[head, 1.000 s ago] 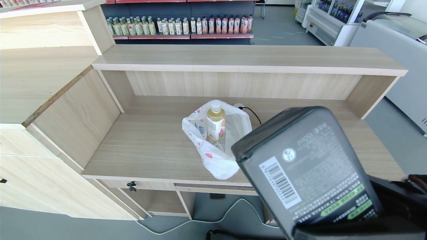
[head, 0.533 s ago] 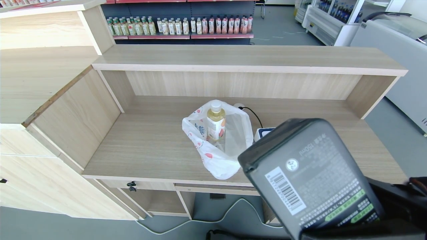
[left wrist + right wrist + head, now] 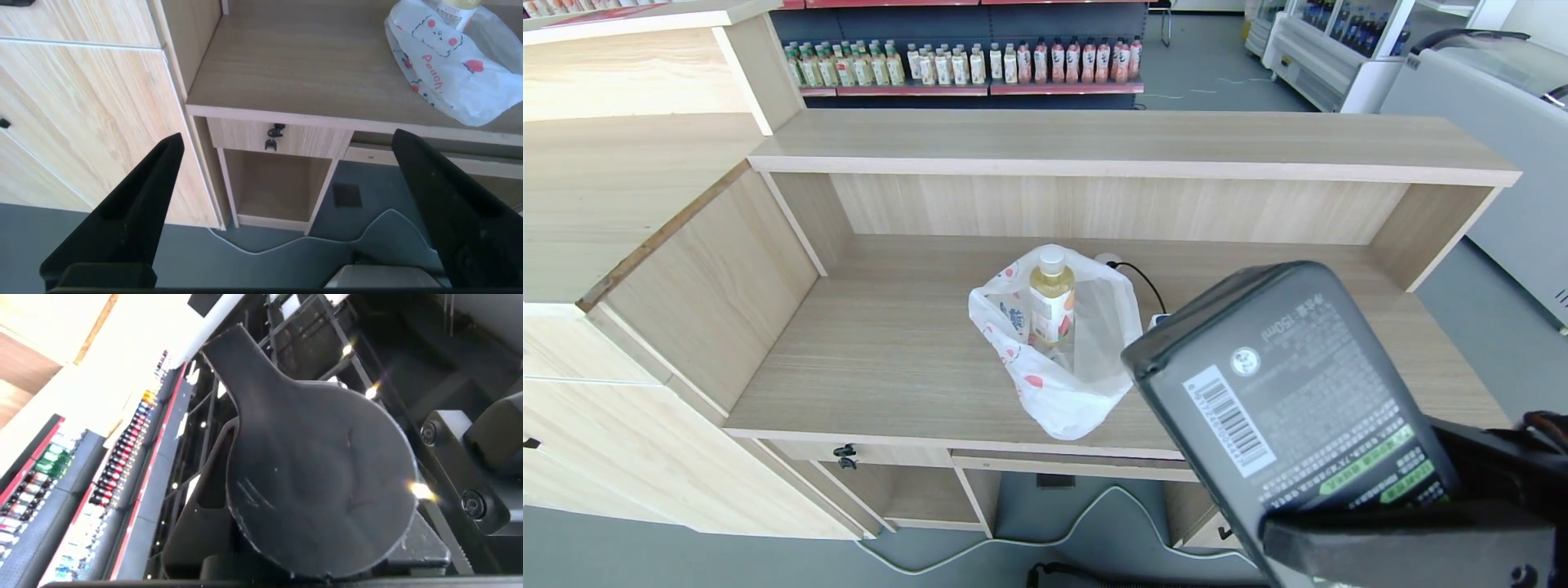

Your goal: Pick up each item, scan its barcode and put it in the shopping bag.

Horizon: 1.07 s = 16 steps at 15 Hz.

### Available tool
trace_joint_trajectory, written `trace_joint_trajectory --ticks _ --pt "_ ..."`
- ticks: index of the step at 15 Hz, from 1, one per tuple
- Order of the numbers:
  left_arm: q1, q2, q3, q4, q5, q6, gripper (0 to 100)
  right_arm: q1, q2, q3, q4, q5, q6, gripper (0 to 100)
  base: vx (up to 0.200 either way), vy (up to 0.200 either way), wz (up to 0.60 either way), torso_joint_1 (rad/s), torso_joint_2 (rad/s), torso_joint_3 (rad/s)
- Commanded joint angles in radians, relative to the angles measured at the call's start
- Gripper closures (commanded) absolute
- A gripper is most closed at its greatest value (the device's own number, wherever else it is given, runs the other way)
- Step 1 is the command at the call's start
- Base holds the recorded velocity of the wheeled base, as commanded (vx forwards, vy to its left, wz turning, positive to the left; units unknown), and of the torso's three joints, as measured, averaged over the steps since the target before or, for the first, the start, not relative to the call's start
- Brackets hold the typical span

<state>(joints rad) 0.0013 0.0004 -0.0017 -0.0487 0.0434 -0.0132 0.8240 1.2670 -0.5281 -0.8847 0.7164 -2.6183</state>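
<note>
Dark bottle is sitting in my right gripper. The jaws are closing on its near end, and the rest of the body is projecting clear ahead of them. I cannot tell which end is carrying the cap.

1. Long axis: it is running from my right jaws forward and to the left, and it is tilting upward. The free end is hanging above the counter.
2. Barcode: the label is facing up and away from the counter. It is lying along the left edge of the bottle, about halfway out from the jaws.
3. Shopping bag: it is standing open on the counter, beyond the free end and left of the axis line. A drink bottle is standing upright inside it.
4. White device: one corner is showing just past the free end, between it and the bag, with a cable leading off. I am judging this to be the scanner.

My left gripper is hanging wide open and empty. The bag is lying farther ahead of those jaws and lower. I am therefore judging the right arm the nearer one for the coming move.
</note>
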Motion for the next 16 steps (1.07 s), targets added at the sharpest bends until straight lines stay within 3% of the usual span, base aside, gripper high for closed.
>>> trace_joint_trajectory --ticks 1,3,4,5,6,7,9,11,13,14,16 --pt "0.0 0.0 0.0 0.0 0.0 -0.001 0 -0.002 0.0 0.002 0.0 0.002 0.0 100 0.0 0.0 0.0 0.0 0.0 0.0" --pt "0.0 0.0 0.0 0.0 0.0 -0.001 0 -0.005 -0.005 0.0 0.003 0.006 0.007 100 0.0 0.0 0.0 0.0 0.0 0.0" --pt "0.0 0.0 0.0 0.0 0.0 0.001 0 -0.04 -0.003 -0.01 0.0 0.005 0.09 100 0.0 0.0 0.0 0.0 0.0 0.0" --pt "0.0 0.0 0.0 0.0 0.001 -0.001 0 -0.131 -0.003 -0.038 -0.014 -0.029 0.247 100 0.0 0.0 0.0 0.0 0.0 0.0" --pt "0.0 0.0 0.0 0.0 0.0 -0.001 0 -0.264 -0.011 -0.059 -0.019 -0.121 0.486 100 0.0 0.0 0.0 0.0 0.0 0.0" --pt "0.0 0.0 0.0 0.0 0.0 -0.001 0 -0.419 -0.034 -0.044 -0.014 -0.235 0.781 100 0.0 0.0 0.0 0.0 0.0 0.0" --pt "0.0 0.0 0.0 0.0 0.0 -0.001 0 -0.721 -0.066 0.003 -0.007 -0.316 1.181 100 0.0 0.0 0.0 0.0 0.0 0.0" --pt "0.0 0.0 0.0 0.0 0.001 -0.001 0 -1.036 -0.129 0.048 0.102 -0.245 1.351 100 0.0 0.0 0.0 0.0 0.0 0.0" --pt "0.0 0.0 0.0 0.0 0.0 -0.001 0 -1.198 -0.138 0.03 0.236 -0.075 1.388 100 0.0 0.0 0.0 0.0 0.0 0.0" --pt "0.0 0.0 0.0 0.0 0.0 -0.001 0 -1.235 -0.14 0.028 0.299 0.011 1.439 100 0.0 0.0 0.0 0.0 0.0 0.0" --pt "0.0 0.0 0.0 0.0 0.001 -0.001 0 -1.235 -0.136 0.02 0.313 -0.009 1.52 100 0.0 0.0 0.0 0.0 0.0 0.0"
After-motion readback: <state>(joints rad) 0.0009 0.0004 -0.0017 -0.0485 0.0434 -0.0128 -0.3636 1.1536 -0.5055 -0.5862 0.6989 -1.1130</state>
